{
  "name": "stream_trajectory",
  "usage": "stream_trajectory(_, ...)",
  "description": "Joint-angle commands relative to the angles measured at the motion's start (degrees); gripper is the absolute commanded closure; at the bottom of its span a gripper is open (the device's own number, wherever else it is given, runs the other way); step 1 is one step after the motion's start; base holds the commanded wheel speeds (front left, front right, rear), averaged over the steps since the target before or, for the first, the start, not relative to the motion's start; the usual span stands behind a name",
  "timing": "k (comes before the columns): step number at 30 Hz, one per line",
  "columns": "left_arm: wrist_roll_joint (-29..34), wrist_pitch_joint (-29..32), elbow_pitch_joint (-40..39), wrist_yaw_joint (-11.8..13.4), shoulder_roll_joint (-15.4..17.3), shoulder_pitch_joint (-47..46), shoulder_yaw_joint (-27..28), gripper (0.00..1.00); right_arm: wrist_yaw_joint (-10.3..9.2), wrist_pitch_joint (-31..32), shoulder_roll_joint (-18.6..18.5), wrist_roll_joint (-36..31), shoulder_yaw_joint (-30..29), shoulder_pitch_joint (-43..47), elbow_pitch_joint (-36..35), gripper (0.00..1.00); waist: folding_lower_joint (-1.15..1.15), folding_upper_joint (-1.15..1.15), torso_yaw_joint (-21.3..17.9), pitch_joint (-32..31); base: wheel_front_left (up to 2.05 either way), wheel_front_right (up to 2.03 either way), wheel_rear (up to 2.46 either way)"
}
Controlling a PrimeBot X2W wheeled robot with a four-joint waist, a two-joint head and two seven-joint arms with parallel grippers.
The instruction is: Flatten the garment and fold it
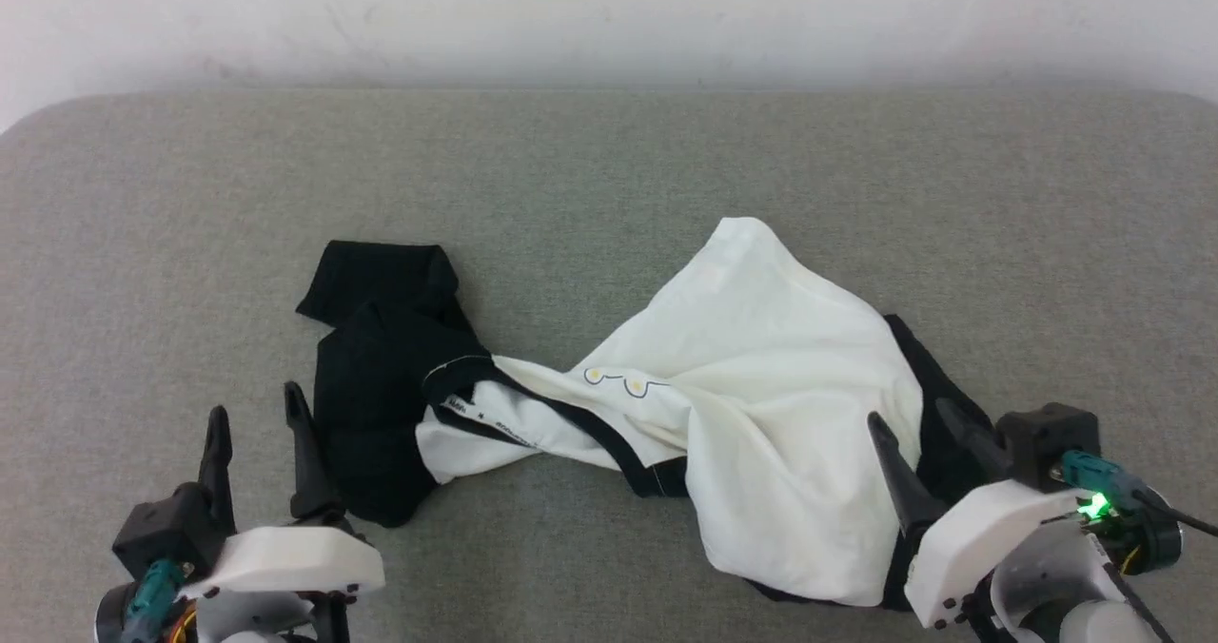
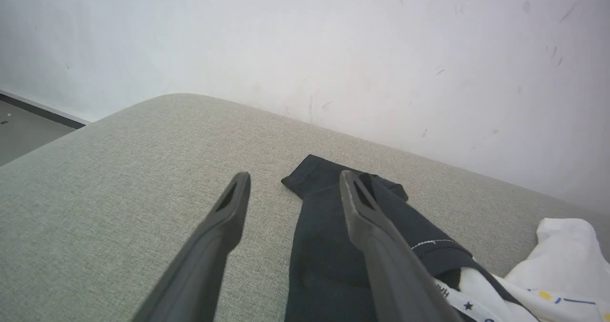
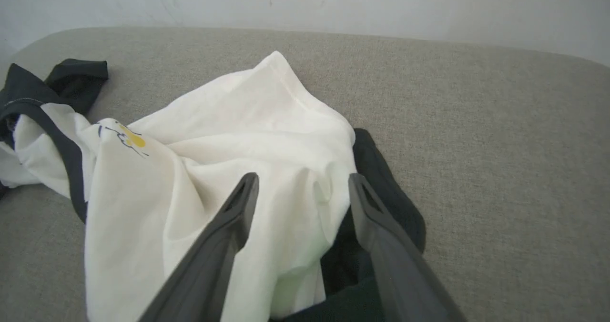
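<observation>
Garment (image 1: pixel 761 358) is bunched and twisted on the grey counter (image 1: pixel 609 167), toward the near edge, centre to right.

Head view:
- The white body is heaped on the robot's right.
- The neck trim (image 1: pixel 571 426) twists across the middle, with the print (image 1: pixel 623 383) just showing.
- One black sleeve (image 1: pixel 381 339) is spilled out to the left. The second sleeve (image 1: pixel 937 386) pokes out from under the white on the right.
- Left tool (image 1: pixel 257 405): fingers apart, empty, just beside the near edge of the black sleeve.
- Right tool (image 1: pixel 911 415): fingers apart, empty, at the right edge of the heap. Can't tell if it touches cloth.

Left wrist view: left tool (image 2: pixel 295 176) is spread. One finger is over the black sleeve (image 2: pixel 324 246), the other over bare counter (image 2: pixel 119 179), so the sleeve edge lies between them.

Right wrist view: right tool (image 3: pixel 304 178) is spread, straddling the line between the white body (image 3: pixel 228 122) and the second sleeve (image 3: pixel 386 188). Nothing is clamped.

Read: this is the flatten step, barely begun; folding is far off. To do it well:
- Pinch one layer per side at the sleeve or shoulder, not a wad.
- Go low enough to catch the edge without snagging the counter fabric.
- Lift a little, then draw the tools apart evenly so the twist at the neck trim unwinds.

Risk: the right side is stacked, so that tool may grab the body and sleeve together.
</observation>
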Motion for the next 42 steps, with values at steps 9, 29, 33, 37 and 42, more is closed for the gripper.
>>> stream_trajectory(9, 5.01, -2.53, 0.3, -2.1, -2.36, -3.35, -3.25, 0.0, -0.05, 16.15, 0.12, -2.34, -1.27, -5.63, 6.54, 0.0, 0.0, 0.0, 3.19, 1.34, 0.0, 0.0, 0.0)
stream_trajectory(29, 5.41, -2.56, 1.4, -4.54, -4.44, -5.89, -5.92, 0.0, -0.05, 17.81, -7.79, -2.95, 4.67, -34.56, 13.72, 1.0, 0.0, 0.0, 9.63, 4.79, 0.0, 0.0, 0.0)
stream_trajectory(33, 5.2, -2.56, 1.67, -4.76, -4.52, -6.85, -7.15, 0.0, -0.05, 12.7, -8.27, -5.19, 6.83, -43.22, 21.62, 1.0, 0.0, 0.0, 12.11, 6.16, 0.0, 0.0, 0.0)
stream_trajectory(37, 4.28, -2.56, 1.63, -4.42, -4.55, -7.47, -8.53, 0.0, -0.05, 8.49, -8.6, -6.08, 9.08, -48.27, 30.5, 1.0, 0.0, 0.0, 14.23, 7.37, 0.0, 0.0, 0.0)
stream_trajectory(42, 3.65, -2.56, 1.58, -3.69, -4.56, -7.31, -9.25, 0.0, -0.05, 4.92, -7.7, -3.67, 9.2, -49.96, 39.47, 0.0, 0.0, 0.0, 14.87, 7.52, 0.0, 0.0, 0.0)
